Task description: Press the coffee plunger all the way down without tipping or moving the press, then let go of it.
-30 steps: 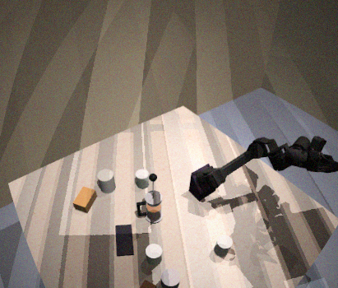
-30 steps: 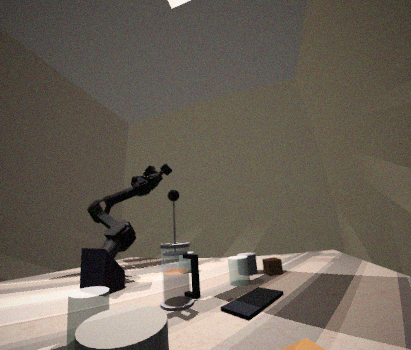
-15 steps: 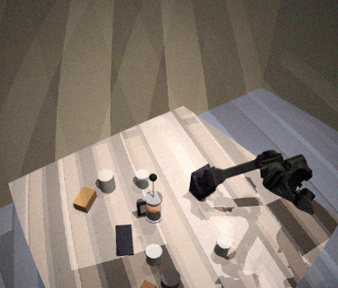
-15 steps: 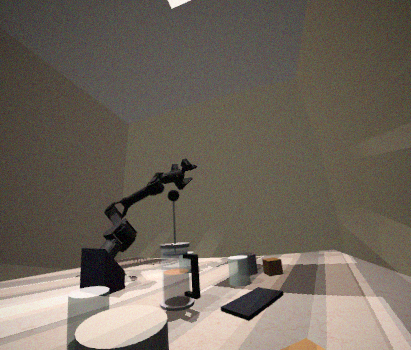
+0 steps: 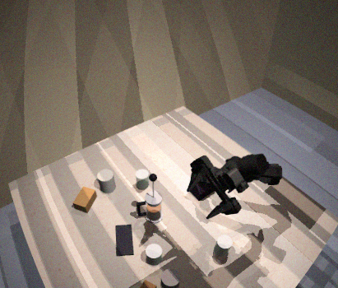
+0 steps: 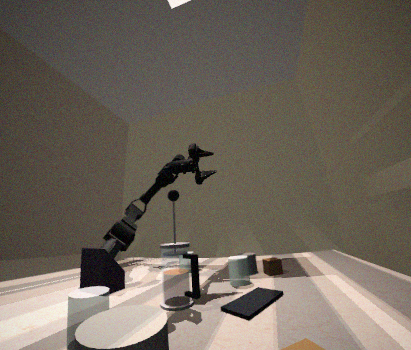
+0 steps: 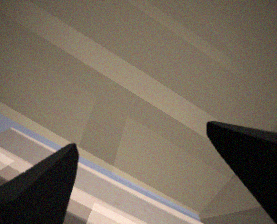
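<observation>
The coffee press [image 5: 154, 209] [image 6: 177, 289] stands upright on the table, glass-sided with brown-orange contents and a black handle [image 5: 141, 208] [image 6: 195, 276]. Its plunger is up: the black knob [image 5: 153, 177] [image 6: 173, 195] sits atop a long thin rod high above the lid. My gripper [image 5: 198, 204] [image 6: 214, 163] [image 7: 143, 138] is open and empty, in the air above knob height. It appears right of the press in the top view and does not touch it. The wrist view shows both fingertips apart, with the wall and table edge beyond; the press is not in that view.
A dark flat slab [image 5: 124, 239] [image 6: 252, 303] lies near the press. Pale cylinders [image 5: 142, 179] [image 5: 154, 253] [image 5: 224, 248], a grey cylinder [image 5: 106, 181] and an orange block [image 5: 85, 199] stand around it. The arm's base [image 6: 101, 272] is left of the press in the exterior view.
</observation>
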Available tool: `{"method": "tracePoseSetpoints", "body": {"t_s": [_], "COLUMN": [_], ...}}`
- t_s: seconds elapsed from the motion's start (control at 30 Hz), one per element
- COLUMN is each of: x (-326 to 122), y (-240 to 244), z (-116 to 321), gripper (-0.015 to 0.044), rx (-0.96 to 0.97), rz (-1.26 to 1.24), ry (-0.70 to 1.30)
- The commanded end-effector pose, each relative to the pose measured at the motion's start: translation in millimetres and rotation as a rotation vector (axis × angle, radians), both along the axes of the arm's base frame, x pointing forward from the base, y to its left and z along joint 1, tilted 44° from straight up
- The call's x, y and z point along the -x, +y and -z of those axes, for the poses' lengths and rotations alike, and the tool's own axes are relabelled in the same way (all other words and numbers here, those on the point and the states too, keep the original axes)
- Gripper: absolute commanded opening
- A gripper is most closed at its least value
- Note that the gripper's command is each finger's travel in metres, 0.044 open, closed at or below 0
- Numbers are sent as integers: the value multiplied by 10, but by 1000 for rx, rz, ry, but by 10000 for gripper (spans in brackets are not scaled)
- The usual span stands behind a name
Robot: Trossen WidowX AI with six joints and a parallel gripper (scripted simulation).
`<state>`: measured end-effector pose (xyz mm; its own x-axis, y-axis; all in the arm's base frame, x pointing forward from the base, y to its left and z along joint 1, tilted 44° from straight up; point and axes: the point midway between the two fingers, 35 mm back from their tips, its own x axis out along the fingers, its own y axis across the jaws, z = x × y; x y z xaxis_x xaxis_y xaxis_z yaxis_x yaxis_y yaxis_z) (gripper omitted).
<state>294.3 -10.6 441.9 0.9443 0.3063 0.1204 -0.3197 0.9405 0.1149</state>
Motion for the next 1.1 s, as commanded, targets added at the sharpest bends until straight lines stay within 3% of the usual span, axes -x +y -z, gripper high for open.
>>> {"method": "tracePoseSetpoints", "body": {"t_s": [0.0,0.23,0.43,0.57,1.07], "x": [-210,-131,268,515,560], "y": [-401,-999,-1338,-1476,-1065], "z": [625,1674,2328,2514,2937], "gripper": [440,440,440,440,440], "rx": [37,-24,-258,-459,-466], "rz": [47,29,-47,-77,-91], "ry": [221,567,741,748,738]}}
